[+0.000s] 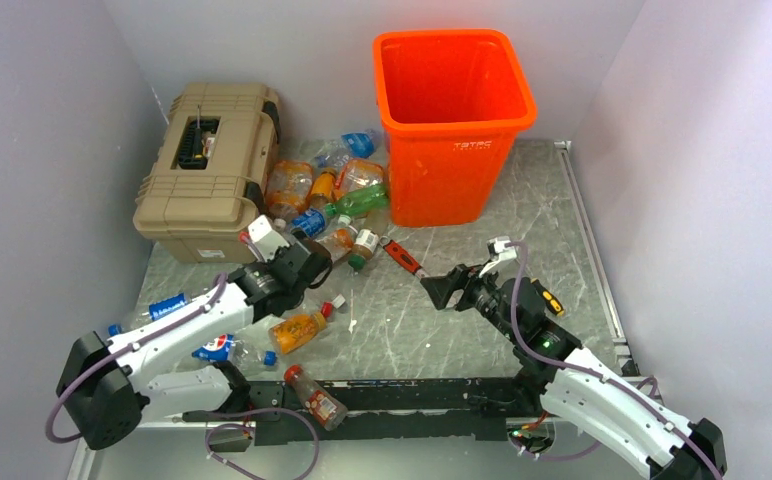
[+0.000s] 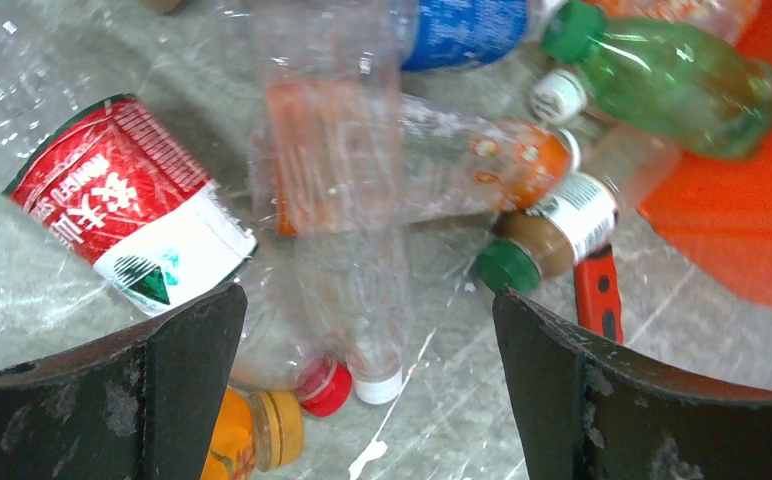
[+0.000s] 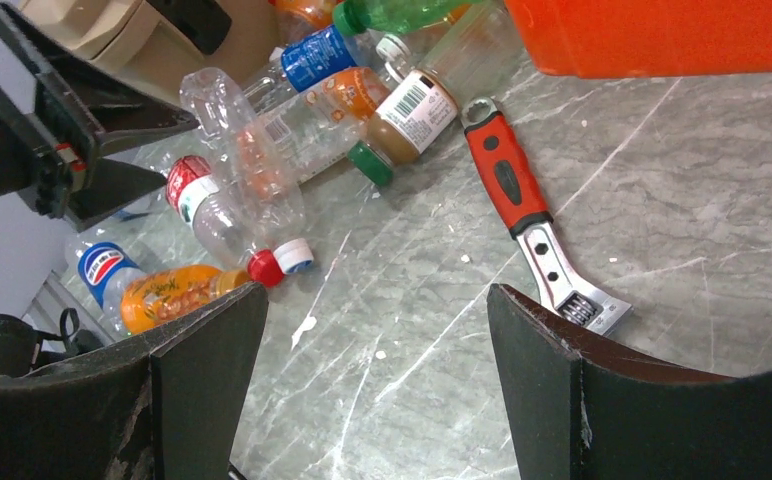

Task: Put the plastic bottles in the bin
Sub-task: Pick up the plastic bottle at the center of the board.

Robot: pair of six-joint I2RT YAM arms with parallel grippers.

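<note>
At the far side of the grey marbled surface (image 1: 582, 250), the orange bin (image 1: 452, 160) is seen standing upright, with a tan toolbox (image 1: 207, 170) to its left. Between the two, and spilling toward the near side, the plastic bottles (image 1: 327, 195) are heaped on the surface, all outside the bin. A green bottle (image 2: 682, 85) is found just beside the bin's wall. An orange-drink bottle (image 1: 302, 328), a blue-labelled bottle (image 1: 217, 350) and a red-labelled bottle (image 1: 314, 396) are scattered near the left arm. The left pincer (image 2: 367, 300) is held wide open over the heap and nothing is gripped; a crushed clear bottle (image 2: 342, 250) is framed in its gap. The right pincer (image 3: 377, 295) is likewise spread and empty, with a red-handled wrench (image 3: 507, 185) lying just ahead of it.
</note>
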